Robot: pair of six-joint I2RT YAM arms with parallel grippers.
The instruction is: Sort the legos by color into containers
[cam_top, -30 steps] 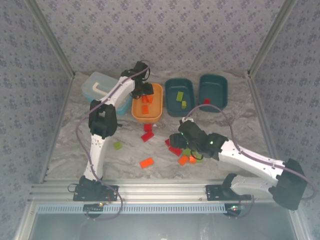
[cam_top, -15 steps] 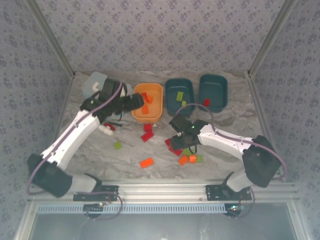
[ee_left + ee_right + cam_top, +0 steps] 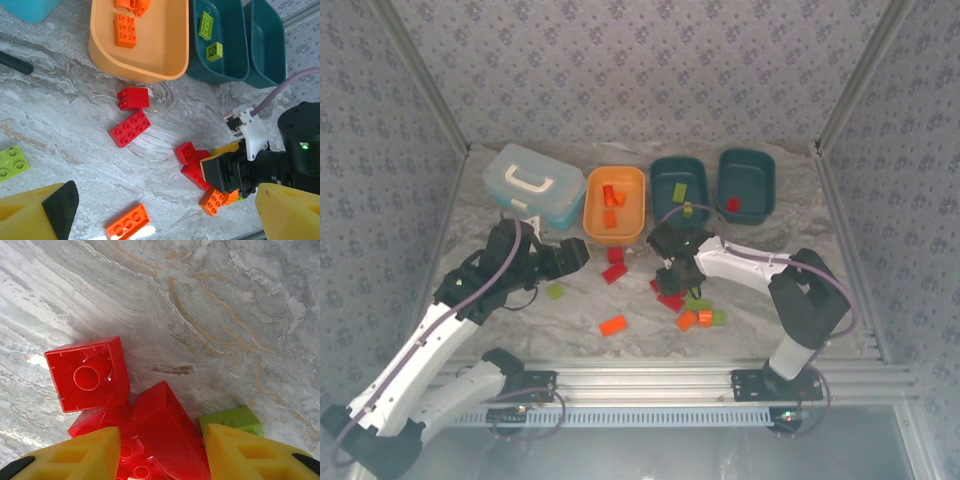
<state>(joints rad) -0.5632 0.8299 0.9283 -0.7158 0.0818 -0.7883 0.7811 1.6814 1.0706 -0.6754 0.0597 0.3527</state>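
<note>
Red legos [image 3: 162,435] lie piled on the table, and my right gripper [image 3: 161,432] is low over them. Its yellow fingers [image 3: 250,452] straddle a tilted red one, still partly open, the right finger touching it. A hollow red lego [image 3: 87,372] lies upside down just ahead, and a green one [image 3: 232,420] is at the right. My left gripper [image 3: 165,190] hangs wide open and empty above the table. The containers stand at the back: an orange bin [image 3: 615,228] holding orange legos, a teal bin [image 3: 660,200] with green ones, and a second teal bin [image 3: 747,178] with a red one.
A light blue lidded case [image 3: 533,183] stands left of the orange bin. Two loose red legos [image 3: 614,265], a green one [image 3: 556,290] and an orange one [image 3: 613,324] lie mid-table. More orange and green legos [image 3: 700,318] sit beside the right gripper [image 3: 670,280].
My left arm has swung from above the orange bin back up over the table, its jaws opening wide. The right gripper has come down onto the red pile and its jaws have narrowed.
</note>
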